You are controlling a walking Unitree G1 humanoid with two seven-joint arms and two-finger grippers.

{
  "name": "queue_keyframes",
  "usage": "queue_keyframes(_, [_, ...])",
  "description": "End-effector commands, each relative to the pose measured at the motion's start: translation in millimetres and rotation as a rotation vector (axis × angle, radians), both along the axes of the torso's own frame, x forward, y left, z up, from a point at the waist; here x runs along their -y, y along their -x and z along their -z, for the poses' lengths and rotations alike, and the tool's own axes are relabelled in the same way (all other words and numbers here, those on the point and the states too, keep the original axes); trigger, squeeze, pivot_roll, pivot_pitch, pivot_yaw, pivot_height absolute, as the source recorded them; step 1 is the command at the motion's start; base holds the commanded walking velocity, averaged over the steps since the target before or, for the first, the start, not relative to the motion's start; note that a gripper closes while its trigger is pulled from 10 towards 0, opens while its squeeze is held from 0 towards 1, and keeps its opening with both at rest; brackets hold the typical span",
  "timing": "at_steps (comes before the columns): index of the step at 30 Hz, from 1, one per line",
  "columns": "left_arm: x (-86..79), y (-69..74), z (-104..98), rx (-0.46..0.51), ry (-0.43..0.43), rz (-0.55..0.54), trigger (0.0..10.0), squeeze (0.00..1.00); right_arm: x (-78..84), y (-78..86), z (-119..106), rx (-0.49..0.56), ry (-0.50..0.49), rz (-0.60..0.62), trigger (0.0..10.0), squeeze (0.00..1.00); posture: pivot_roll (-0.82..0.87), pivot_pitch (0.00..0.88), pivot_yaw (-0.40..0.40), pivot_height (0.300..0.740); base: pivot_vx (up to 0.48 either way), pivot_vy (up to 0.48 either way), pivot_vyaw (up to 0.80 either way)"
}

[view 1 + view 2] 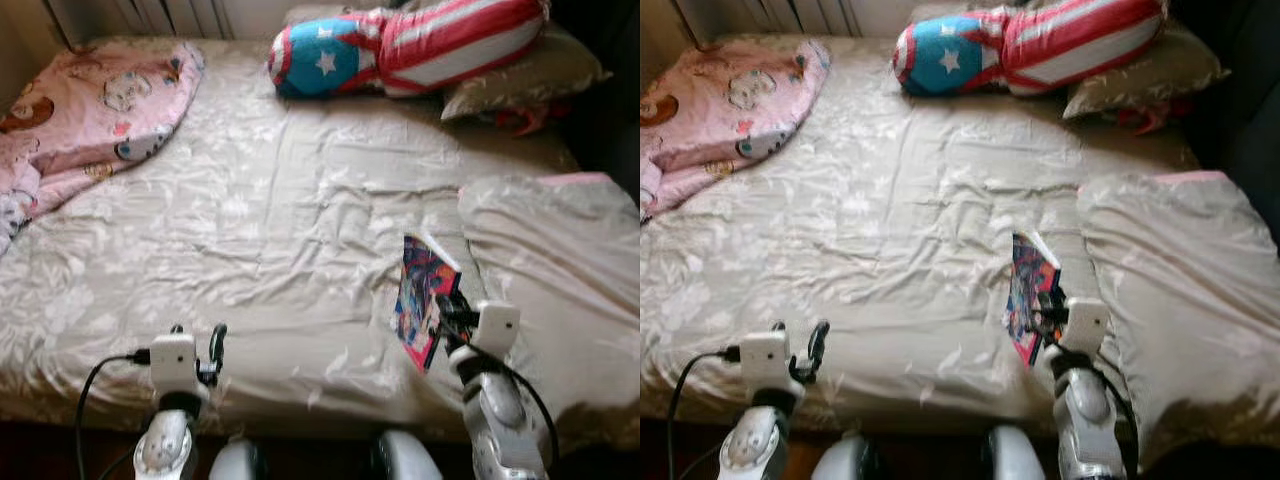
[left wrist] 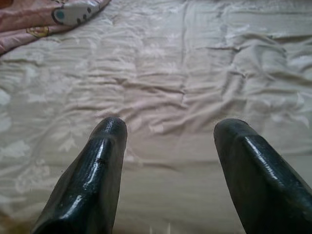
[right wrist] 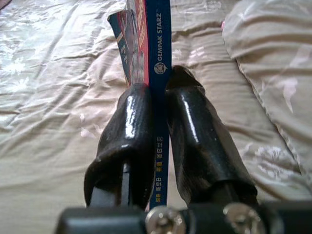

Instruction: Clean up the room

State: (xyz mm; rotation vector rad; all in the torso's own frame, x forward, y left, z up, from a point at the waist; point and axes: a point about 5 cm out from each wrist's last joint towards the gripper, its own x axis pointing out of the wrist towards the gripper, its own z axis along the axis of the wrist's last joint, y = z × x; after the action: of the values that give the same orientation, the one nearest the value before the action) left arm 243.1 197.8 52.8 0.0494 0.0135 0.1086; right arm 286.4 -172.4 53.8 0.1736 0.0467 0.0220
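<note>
the comic book (image 3: pixel 152 46) stands on edge over the near right part of the bed (image 1: pixel 300 200), pinched at its spine by the right gripper (image 3: pixel 163 97), so pickup looks done and putting it away is left. the left gripper (image 2: pixel 168 141) hangs spread wide and empty over the sheet. a pink blanket (image 1: pixel 90 110), a striped cushion (image 1: pixel 420 45) and a folded duvet (image 1: pixel 560 250) seem untidied.
</note>
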Motion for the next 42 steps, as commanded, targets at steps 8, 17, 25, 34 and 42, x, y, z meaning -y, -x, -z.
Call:
queue_keyframes(8, [-3.8,2.2,6.1,-0.025,0.000,-0.014,10.0,0.00,8.9,-25.0,-23.2,0.094,-0.505,0.113,10.0,0.00,-0.07,0.222,0.004,0.633,0.000,0.000,0.00])
queue_keyframes(17, [-4.4,1.6,4.5,-0.026,-0.026,0.019,10.0,0.00,21.8,-57.2,-27.3,0.094,-0.916,0.159,10.0,0.00,-0.02,0.228,0.026,0.633,0.000,0.000,0.00])
queue_keyframes(25, [-8.3,5.4,-1.6,-0.013,-0.068,0.037,10.0,0.00,8.4,-71.0,-25.7,0.012,-1.067,0.140,10.0,0.00,0.05,0.242,0.047,0.633,0.000,0.000,0.00])
queue_keyframes(34, [-17.4,21.2,-6.4,-0.027,-0.136,0.049,10.0,0.00,-0.3,-77.2,-27.8,-0.017,-1.152,0.182,10.0,0.00,0.14,0.272,0.066,0.633,0.000,0.000,0.00])
queue_keyframes(42, [-22.2,40.3,-11.4,-0.045,-0.165,0.055,10.0,0.00,20.9,-42.5,22.1,-0.202,-1.077,0.475,10.0,0.00,0.19,0.309,0.085,0.633,0.000,0.000,0.00])
